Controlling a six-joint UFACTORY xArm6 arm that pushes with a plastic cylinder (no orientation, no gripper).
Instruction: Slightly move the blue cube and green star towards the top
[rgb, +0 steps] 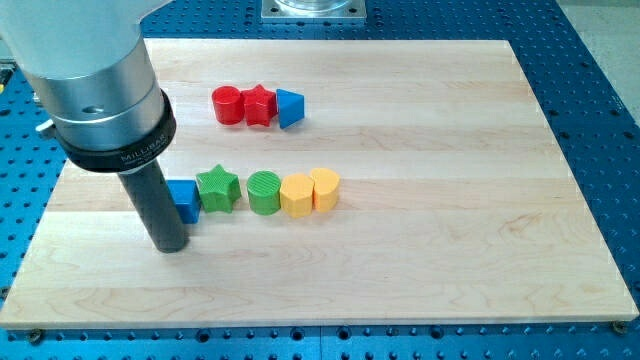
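The blue cube sits at the left end of a row in the middle of the wooden board, partly hidden behind the rod. The green star touches it on its right. My tip rests on the board just below and left of the blue cube, close to or touching its lower left edge.
Right of the star in the same row stand a green cylinder, a yellow hexagon and a yellow block. Higher up are a red cylinder, a red star and a blue triangle.
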